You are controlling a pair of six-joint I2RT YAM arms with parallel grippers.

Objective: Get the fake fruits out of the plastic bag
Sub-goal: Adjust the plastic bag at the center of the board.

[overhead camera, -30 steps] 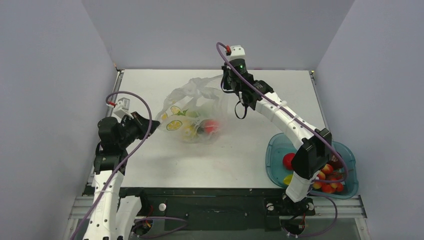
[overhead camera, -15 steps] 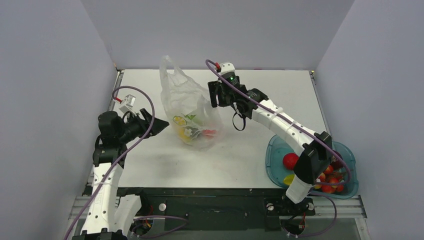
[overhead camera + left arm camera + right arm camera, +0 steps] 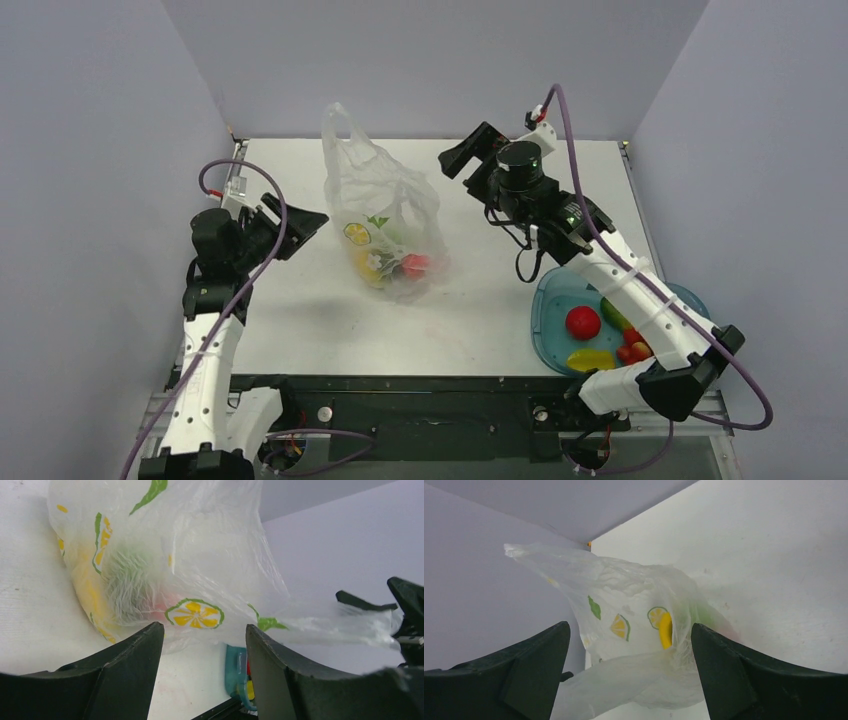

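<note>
The plastic bag [image 3: 372, 190] stands crumpled on the white table [image 3: 300, 330], one handle sticking up. Fake fruits show through its lower part: a red one [image 3: 414, 265] and a yellow one [image 3: 371, 265]. More fake fruits lie in the teal tray [image 3: 545, 340]: a round red one [image 3: 583, 322], a yellow one [image 3: 590, 358]. My left gripper [image 3: 310, 232] hangs open just left of the bag, nothing between its fingers. My right gripper [image 3: 452, 165] is open to the bag's right, apart from it. The left wrist view has the bag [image 3: 200, 555] beyond the open left gripper [image 3: 203, 627]. In the right wrist view, a yellow fruit [image 3: 665, 630] shows through the bag [image 3: 624, 590] beyond the open right gripper [image 3: 630, 627].
The teal tray [image 3: 234, 672] sits at the table's near right corner, under my right arm's forearm. Grey walls close in the table on the left, back and right. A black rail [image 3: 430, 385] runs along the near edge.
Both grippers have opened and let go of the bag, which now stands by itself. The right gripper has risen and turned. The left one has drawn slightly away.
</note>
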